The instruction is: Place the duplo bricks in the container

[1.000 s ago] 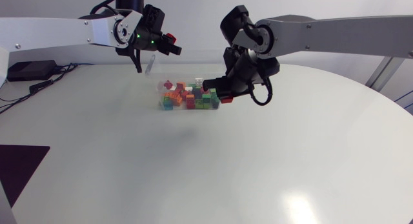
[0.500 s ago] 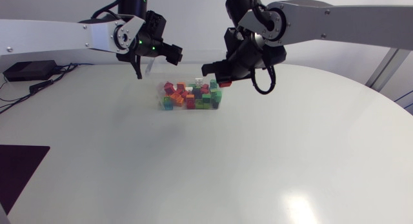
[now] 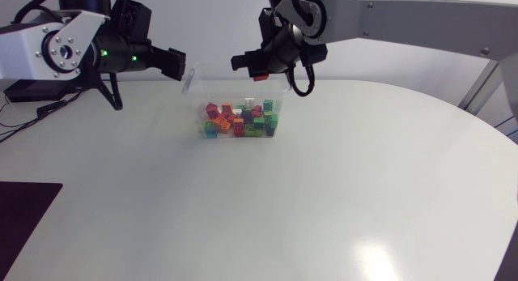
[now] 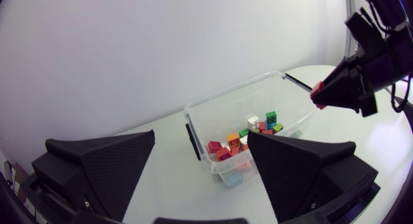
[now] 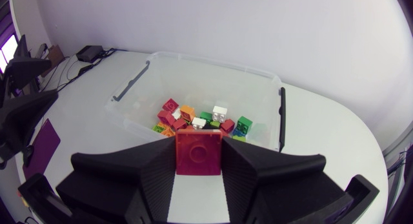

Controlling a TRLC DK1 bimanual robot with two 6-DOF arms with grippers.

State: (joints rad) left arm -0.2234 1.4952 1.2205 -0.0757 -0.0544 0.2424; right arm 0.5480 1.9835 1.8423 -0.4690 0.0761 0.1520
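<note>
right fingers (image 5: 145, 179): clamped on a red duplo brick (image 5: 199, 152) from two opposite sides, studs facing the wrist camera.
left fingers (image 4: 106, 166): spread wide, holding nothing, off the container's left end.
container (image 5: 213, 59): clear tub on the counter (image 3: 324, 192), with loose bricks (image 3: 239, 121) heaped on its floor.
key relation: the tub's opening lies ahead of and below the held brick, so the right arm is nearer.
next (judgement): advance over the opening, then release.

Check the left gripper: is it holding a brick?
No, the left gripper is open with nothing between its fingers; the container sits ahead of it.
</note>
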